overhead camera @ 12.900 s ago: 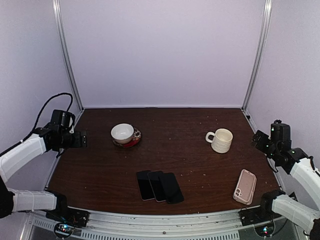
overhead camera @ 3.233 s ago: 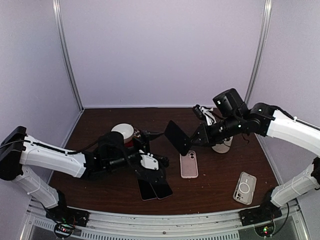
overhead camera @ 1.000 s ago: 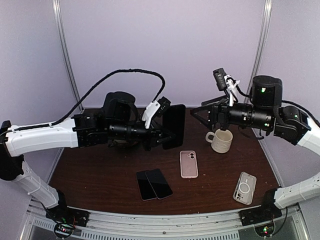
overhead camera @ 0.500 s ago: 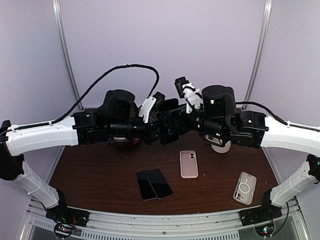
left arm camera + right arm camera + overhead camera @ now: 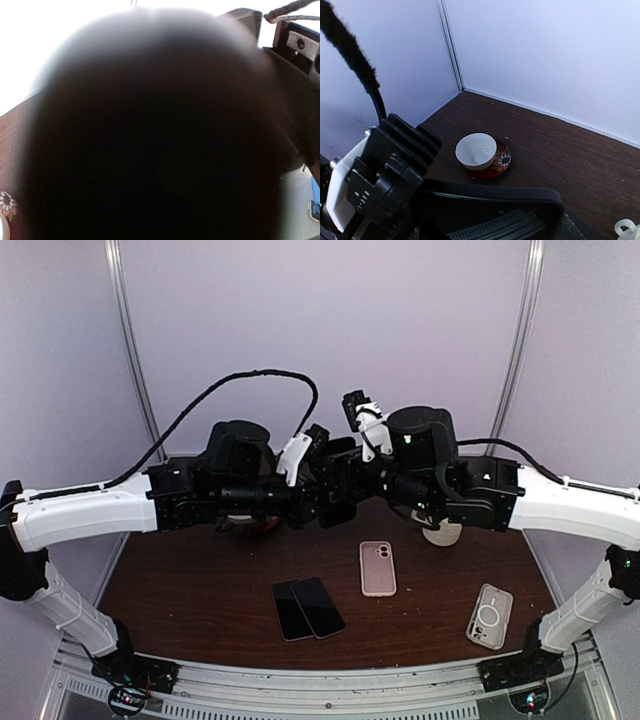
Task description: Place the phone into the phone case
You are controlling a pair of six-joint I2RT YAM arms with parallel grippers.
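A black phone (image 5: 338, 508) hangs upright in mid-air over the middle of the table, and my left gripper (image 5: 318, 485) is shut on it from the left. My right gripper (image 5: 352, 475) has come in from the right and its jaws stand around the phone's other side; whether they press on it does not show. In the right wrist view the phone's edge (image 5: 485, 191) crosses the frame just above a ribbed finger (image 5: 495, 227). The phone (image 5: 150, 150) blacks out most of the left wrist view. The pink phone case (image 5: 377, 568) lies flat on the table below.
Two more black phones (image 5: 308, 608) lie side by side near the front edge. A clear case (image 5: 489, 616) lies at the front right. A white mug (image 5: 441, 533) stands behind the right arm. The white bowl (image 5: 476, 150) sits on a flowered saucer (image 5: 501, 162) at the back left.
The right arm has swung left from beside the mug up to the phone that the left gripper holds aloft. The left arm and phone have barely moved.
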